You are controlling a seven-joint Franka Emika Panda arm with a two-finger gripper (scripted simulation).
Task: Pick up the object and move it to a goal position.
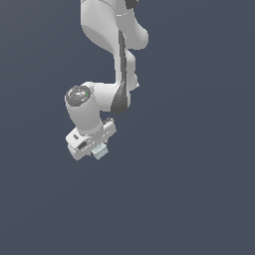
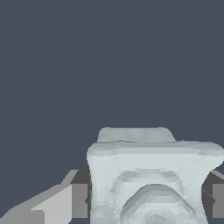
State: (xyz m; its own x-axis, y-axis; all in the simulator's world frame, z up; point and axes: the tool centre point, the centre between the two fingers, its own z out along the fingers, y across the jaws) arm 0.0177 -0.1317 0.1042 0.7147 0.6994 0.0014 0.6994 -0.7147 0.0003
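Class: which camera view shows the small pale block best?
The wrist view: the block fills the frame between the gripper fingers, ring mark visible. The exterior view shows only a tiny pale shape under the gripper.

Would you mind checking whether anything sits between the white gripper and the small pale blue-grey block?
Nothing visible does. In the wrist view the small pale blue-grey block sits right between the dark finger pads; in the exterior view it sits at the tip of the white gripper. No goal marker shows.

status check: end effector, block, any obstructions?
White end effector shut on the small pale blue-grey cube-like block, fingers pressed to both sides. Block fills wrist view. Nothing else visible around it, only plain dark background.
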